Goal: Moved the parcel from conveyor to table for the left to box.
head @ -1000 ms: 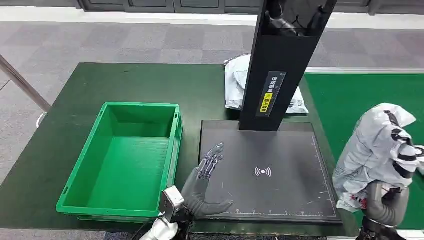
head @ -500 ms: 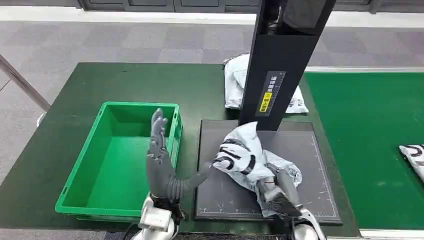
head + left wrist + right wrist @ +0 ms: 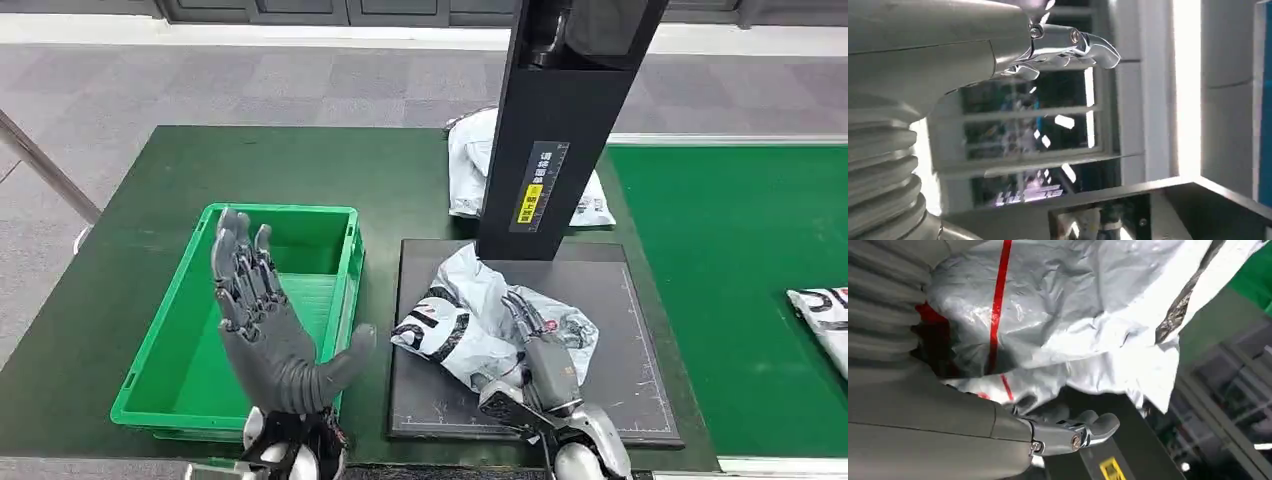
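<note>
The parcel (image 3: pixel 470 325), a crumpled grey-white plastic mailer with black markings, lay on the black scanner pad (image 3: pixel 610 400), in its left half and just in front of the black upright column (image 3: pixel 560 130). The right hand (image 3: pixel 535 350) rested on the parcel's near right side, its dark fingers (image 3: pixel 520 312) laid over the plastic; in the right wrist view the mailer (image 3: pixel 1073 315), silver with a red stripe, pressed close against that hand (image 3: pixel 998 435), but whether the fingers were closed on the bag or only lying against it I could not tell. The left hand (image 3: pixel 265 320) was raised, palm turned toward the parcel, with its fingers spread apart and upright and the thumb stretched out to the right, holding nothing; it stood in front of the green crate (image 3: pixel 180 330), which sat on the dark green table (image 3: pixel 150 180) just left of the scanner pad. The left wrist view showed that hand's fingers (image 3: pixel 1075 45) against a blurred background of windows and bright strips. Behind the column a second white mailer (image 3: pixel 470 170) lay on the table. To the right ran the bright green conveyor (image 3: pixel 730 230), and another black-and-white parcel (image 3: pixel 825 315) lay at its right edge.
</note>
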